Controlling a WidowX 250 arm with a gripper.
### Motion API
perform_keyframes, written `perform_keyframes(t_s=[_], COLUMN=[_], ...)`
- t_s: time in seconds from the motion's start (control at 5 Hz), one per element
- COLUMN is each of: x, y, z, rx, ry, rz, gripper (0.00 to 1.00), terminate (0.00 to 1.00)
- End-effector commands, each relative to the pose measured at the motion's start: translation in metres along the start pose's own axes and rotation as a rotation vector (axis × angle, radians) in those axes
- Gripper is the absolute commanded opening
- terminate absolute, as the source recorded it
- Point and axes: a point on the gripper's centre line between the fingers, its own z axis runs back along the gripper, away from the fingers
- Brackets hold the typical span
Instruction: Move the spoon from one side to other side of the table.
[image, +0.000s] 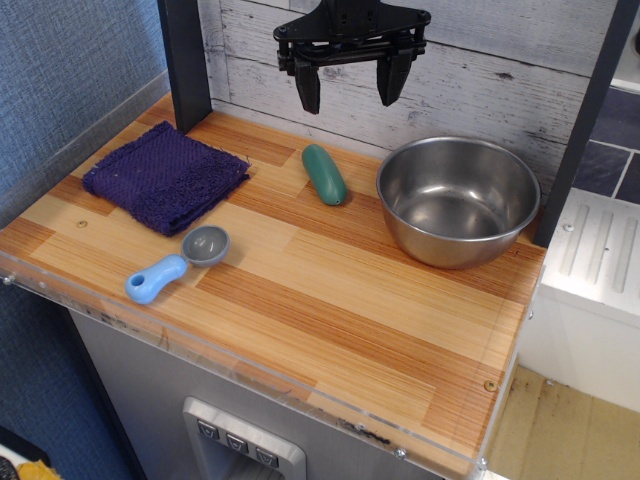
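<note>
Spoon (178, 263) placement first: we see it lying flat on the table (330, 330), just in front of the folded purple cloth (165, 175), its grey bowl nearest the cloth and its light-blue handle pointing away from the cloth toward the table's front acrylic rim. Beyond the cloth's right edge lies a green pickle-like object (325, 174), and further right of that stands a large steel bowl (458, 198).

Our tool (346, 85) hangs high above the back of the table, over the stretch between the cloth and the steel bowl, with its two dark fingers spread apart and nothing between them. It is well apart from the spoon, so we judge the reach has not begun.

Several things could go wrong from here. The spoon sits low and flat, so a descent that stops short would close on air, while one that goes too deep would press the fingers into the wood. The handle is thick and smooth plastic; a grip near its end could let the bowl swing down and slip out. The spoon's bowl lies just beside the cloth's corner, so a finger coming down there might snag the fabric. On the way across, a low carry risks knocking the pickle-like object or clipping the steel bowl's rim.
</note>
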Motion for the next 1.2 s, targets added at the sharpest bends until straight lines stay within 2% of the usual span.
perform_keyframes(t_s=[0.0,0.4,0.6,0.8,1.0], x=[0.000,-0.023,-0.029,-0.028,-0.024], y=[0.000,0.066,0.087,0.115,0.134], z=[0.000,0.037,0.047,0.033,0.008], rx=[0.000,0.056,0.046,0.067,0.134], ry=[0.000,-0.213,-0.251,-0.194,-0.110], rz=[0.000,-0.303,-0.417,-0.612,-0.756], gripper=[1.00,1.00,1.00,1.00,1.00], terminate=[0.00,0.00,0.00,0.00,0.00])
